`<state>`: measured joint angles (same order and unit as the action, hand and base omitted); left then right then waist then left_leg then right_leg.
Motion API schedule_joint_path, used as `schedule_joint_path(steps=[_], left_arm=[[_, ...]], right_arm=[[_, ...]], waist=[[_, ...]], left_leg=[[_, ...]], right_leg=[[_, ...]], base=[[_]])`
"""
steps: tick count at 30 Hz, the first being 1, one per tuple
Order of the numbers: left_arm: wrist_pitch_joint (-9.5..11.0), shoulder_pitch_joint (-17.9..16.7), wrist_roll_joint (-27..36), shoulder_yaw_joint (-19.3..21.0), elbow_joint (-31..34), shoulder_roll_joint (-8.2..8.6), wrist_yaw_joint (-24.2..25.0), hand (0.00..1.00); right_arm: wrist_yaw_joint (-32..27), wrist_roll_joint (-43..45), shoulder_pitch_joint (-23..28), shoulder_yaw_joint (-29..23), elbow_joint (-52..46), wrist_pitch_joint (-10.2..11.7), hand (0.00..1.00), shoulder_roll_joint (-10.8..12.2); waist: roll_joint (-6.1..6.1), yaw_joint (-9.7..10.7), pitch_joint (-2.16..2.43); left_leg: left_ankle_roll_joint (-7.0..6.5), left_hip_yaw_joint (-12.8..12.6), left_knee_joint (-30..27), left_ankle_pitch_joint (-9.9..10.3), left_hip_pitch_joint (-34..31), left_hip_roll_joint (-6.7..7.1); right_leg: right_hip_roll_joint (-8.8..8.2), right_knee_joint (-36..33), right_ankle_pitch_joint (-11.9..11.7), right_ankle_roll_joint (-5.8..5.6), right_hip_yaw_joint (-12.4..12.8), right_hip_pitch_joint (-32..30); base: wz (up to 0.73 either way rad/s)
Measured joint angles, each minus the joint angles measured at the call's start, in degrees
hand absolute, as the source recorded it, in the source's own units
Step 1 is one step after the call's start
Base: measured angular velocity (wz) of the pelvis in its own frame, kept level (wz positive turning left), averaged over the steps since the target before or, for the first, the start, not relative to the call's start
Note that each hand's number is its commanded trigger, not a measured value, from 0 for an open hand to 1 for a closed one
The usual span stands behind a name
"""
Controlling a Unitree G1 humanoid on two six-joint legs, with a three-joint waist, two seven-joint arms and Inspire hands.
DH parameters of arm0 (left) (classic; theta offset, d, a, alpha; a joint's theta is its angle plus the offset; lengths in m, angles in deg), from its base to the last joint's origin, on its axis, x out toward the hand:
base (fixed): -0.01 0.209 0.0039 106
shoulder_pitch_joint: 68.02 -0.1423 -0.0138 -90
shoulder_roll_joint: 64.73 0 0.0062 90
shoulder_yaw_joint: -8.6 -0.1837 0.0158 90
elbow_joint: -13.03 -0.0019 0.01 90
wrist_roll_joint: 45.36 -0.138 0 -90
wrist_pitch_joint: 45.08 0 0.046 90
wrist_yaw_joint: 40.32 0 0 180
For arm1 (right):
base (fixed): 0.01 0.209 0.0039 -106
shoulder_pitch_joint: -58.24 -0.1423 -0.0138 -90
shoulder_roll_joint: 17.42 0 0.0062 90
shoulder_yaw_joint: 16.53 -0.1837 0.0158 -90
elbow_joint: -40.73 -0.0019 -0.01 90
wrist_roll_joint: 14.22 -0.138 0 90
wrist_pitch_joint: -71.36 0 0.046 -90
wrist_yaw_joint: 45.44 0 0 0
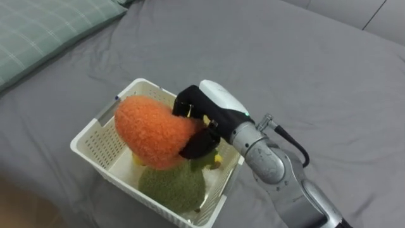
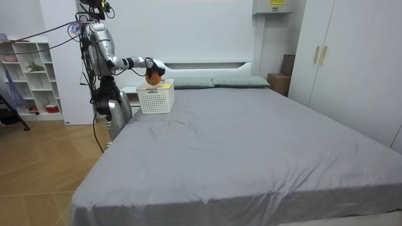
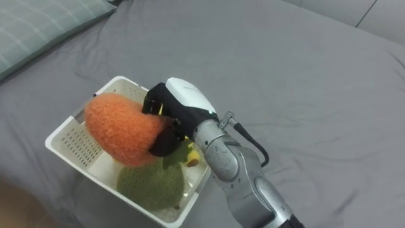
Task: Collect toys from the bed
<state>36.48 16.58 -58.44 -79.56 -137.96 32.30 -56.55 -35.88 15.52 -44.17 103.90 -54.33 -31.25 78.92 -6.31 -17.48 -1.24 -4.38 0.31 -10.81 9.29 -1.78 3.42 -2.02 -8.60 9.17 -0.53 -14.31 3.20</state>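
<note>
The right hand [image 1: 218, 101] grips the orange toy [image 1: 150, 130] over the basket [image 1: 88, 134], above a green toy [image 1: 171, 187]; let go this high, it may bounce off that soft heap and roll out onto the bed [image 1: 329, 69]

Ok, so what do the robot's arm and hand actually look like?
The right hand has a glossy white shell on its back and black fingers. The forearm is rounded silver-grey metal, with a thin black cable looping from the wrist along it.
</note>
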Motion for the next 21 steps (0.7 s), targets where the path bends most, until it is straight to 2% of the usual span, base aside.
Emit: schedule_joint_path(steps=[5, 13, 21], left_arm=[[0.06, 0.12, -0.02, 0.13, 1.22, 0.13, -0.95, 0.0], [0.01, -0.2, -0.16, 0.27, 1.32, 0.18, -0.71, 0.0], [0.01, -1.61, -0.5, 0.34, 1.31, 0.21, -1.14, 0.0]], right_arm=[[-0.1, 0.6, 0.0, -0.54, 0.0, 0.0, 0.0, -0.48], [-0.17, 2.41, 0.0, -1.54, -0.22, 0.03, 0.0, -1.3], [-0.28, 2.43, 0.01, -2.77, -0.42, 0.05, 0.0, -1.35]], waist=[[0.54, 0.26, -0.11], [1.22, 0.48, 0.48], [1.39, 1.44, 0.5]], left_leg=[[0.0, 0.36, -0.04, 0.01, -0.57, 0.06], [-0.01, 0.36, -0.04, -0.05, -0.36, 0.07], [0.01, 0.42, 0.22, -0.14, 0.32, 0.08]], right_leg=[[-0.01, -0.01, 0.0, 0.0, -0.06, -0.19], [-0.02, 0.0, 0.0, 0.0, -0.06, -0.11], [-0.03, -0.01, 0.0, 0.0, 0.02, 0.69]], base=[[0.04], [0.0], [0.0]])
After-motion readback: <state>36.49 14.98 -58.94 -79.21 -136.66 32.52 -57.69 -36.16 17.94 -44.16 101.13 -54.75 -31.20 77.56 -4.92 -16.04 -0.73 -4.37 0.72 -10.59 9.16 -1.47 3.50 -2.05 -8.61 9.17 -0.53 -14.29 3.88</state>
